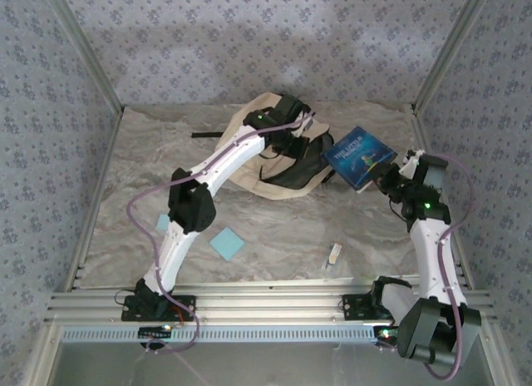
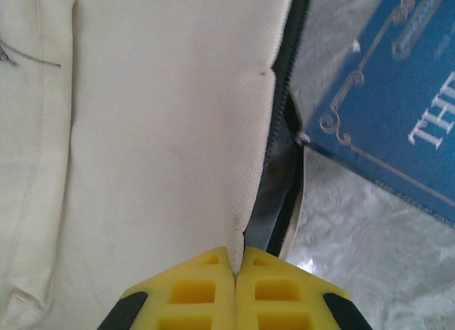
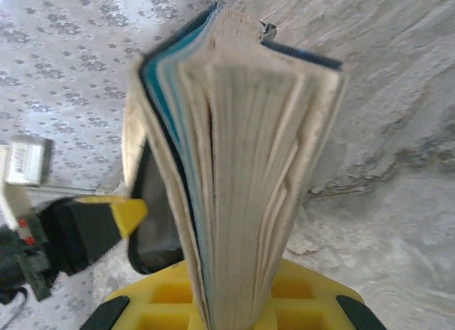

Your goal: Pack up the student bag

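The student bag (image 1: 249,145), beige with black zippers, lies at the back middle of the table. My left gripper (image 1: 287,128) is over it, shut on the beige edge of the bag's flap (image 2: 245,223) beside the black zipper. This holds the dark opening (image 2: 277,195) apart. A blue hardcover book (image 1: 359,157) hangs tilted just right of the bag, with my right gripper (image 1: 387,180) shut on its lower edge. In the right wrist view the book's page edges (image 3: 242,166) stand up out of the gripper (image 3: 234,305). The bag's opening (image 3: 153,230) is to its left.
A blue sticky-note pad (image 1: 226,243) and a paler one (image 1: 163,222) lie on the marbled tabletop near the left arm. A small white stick-like item (image 1: 334,254) lies front centre-right. Patterned walls enclose the table on three sides, and a metal rail (image 1: 266,307) runs along the near edge.
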Robot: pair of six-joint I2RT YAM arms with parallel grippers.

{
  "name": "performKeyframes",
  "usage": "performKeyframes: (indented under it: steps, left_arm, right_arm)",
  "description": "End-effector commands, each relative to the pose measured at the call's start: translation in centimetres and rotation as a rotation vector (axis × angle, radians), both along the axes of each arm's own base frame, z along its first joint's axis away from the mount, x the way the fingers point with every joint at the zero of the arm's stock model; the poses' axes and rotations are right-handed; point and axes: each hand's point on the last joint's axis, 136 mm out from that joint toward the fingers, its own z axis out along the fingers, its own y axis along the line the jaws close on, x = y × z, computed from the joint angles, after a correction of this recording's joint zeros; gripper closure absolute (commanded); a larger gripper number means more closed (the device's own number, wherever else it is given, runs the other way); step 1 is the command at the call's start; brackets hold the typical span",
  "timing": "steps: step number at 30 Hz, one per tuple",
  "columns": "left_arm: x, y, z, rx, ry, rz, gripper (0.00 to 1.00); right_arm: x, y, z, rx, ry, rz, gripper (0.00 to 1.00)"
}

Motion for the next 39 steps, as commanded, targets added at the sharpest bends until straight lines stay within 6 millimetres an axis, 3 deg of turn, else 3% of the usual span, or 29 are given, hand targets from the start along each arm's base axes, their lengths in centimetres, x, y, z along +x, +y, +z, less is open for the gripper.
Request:
performKeyframes:
  steps: [1,6,12,19,23,30,34,39]
  left_arm:
    - [-0.4,-0.1,4.4,-0.143,-0.028,0.016,1.0]
    - [0.1,-0.2,8.1,-0.294,-0.058,0.033,1.0]
    - [1.0,-0.7,9.8,-0.337,-0.089,0.059,1.0]
    - [0.1,-1.3,12.6,-0.421,-0.099,0.011,1.0]
    - [-1.0,-1.2,13.7,-0.449,-0.092,-0.018,1.0]
    - [-1.9,-0.7,14.0,-0.468,-0.099,-0.029,1.0]
    - [-2.6,-0.6,15.3,-0.495,-0.118,-0.057,1.0]
    - [-3.3,-0.1,17.3,-0.533,-0.18,-0.082,1.0]
  right_arm:
    - [1.5,2.4,1.4,0.064,-0.087,0.071,1.0]
    - [3.5,5.9,0.1,0.105,-0.067,0.13,1.0]
    - [5.1,9.0,-1.9,0.152,-0.012,0.148,1.0]
    - [7.9,11.6,-3.5,0.172,-0.004,0.177,1.0]
    - [10.6,13.3,-4.4,0.201,-0.021,0.242,1.0]
    - [13.5,19.3,-6.1,0.258,-0.047,0.425,1.0]
    - [14.8,20.3,-8.6,0.277,0.021,0.429,1.0]
    - [16.1,20.1,-11.0,0.274,0.102,0.376,1.0]
